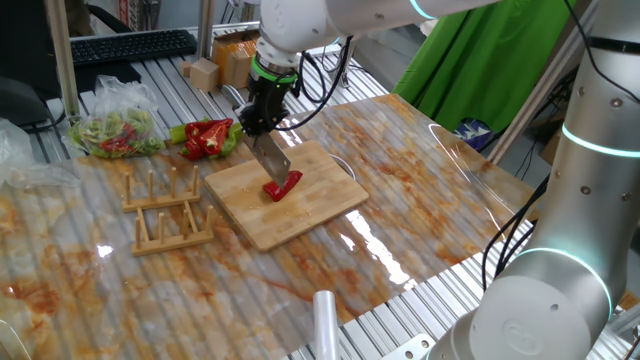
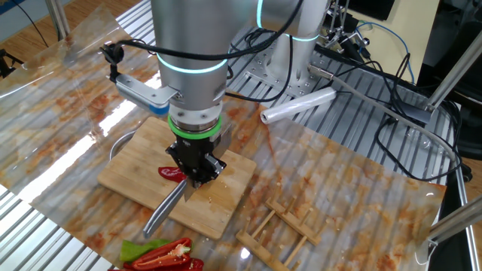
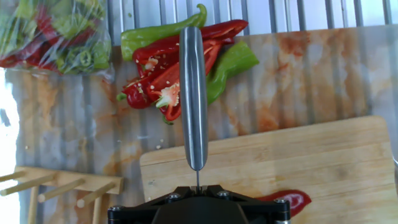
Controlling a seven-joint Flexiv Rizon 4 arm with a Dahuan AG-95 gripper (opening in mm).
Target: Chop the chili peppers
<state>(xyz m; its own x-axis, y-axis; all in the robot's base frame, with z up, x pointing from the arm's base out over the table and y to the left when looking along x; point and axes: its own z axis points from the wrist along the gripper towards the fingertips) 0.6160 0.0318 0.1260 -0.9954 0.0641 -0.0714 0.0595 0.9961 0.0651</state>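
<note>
Since the chili pepper (image 1: 282, 187) lies loose on the wooden cutting board (image 1: 300, 215) w/ nothing pinning it, it looks likely to handle as a light, glossy, slippery thing: skin smooth, body soft but springy, so a blade pressed on the rounded top could skid off or roll it rather than bite. Gripper (image 2: 194, 175) points straight down over the board, jaws clamped together on the handle of a knife (image 3: 193, 99); in the hand view the steel handle runs out past the far edge of the board. Pepper sits approx. mid-board, just beside the blade in one fixed view, peeking out to the right under the gripper in the hand view; whether steel touches it, can't tell. Best contact prob. across the thick mid-body, not the tapered tip, edge square to its length. Off the board, far side, a pile of cut red and green peppers (image 3: 180, 65) w/ seeds showing, and a plastic bag of chopped pieces (image 1: 115, 130) to the left. A wooden rack (image 1: 170, 210) stands left of the board.
</note>
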